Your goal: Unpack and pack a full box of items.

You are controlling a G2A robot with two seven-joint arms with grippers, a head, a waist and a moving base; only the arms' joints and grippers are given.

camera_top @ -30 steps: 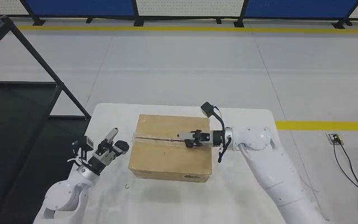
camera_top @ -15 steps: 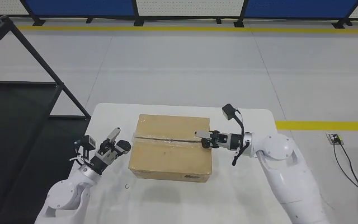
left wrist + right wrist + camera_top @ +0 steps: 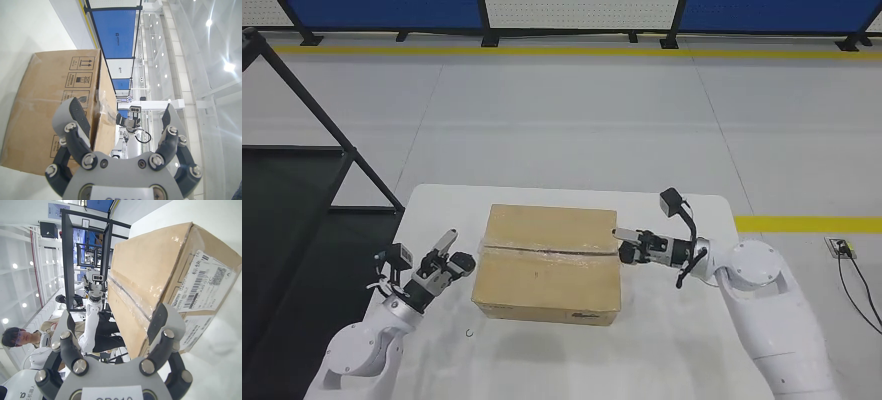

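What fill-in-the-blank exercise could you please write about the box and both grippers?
The cardboard box sits on the white table with its flaps ___. The left gripper is beside the box, ___ and empty. The right gripper, at the box's other end, holds ___.
Missing: closed; open; nothing.

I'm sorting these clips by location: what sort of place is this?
Probably a robotics test hall: white table with a taped brown cardboard box, yellow painted floor line, blue perforated partition panels behind.
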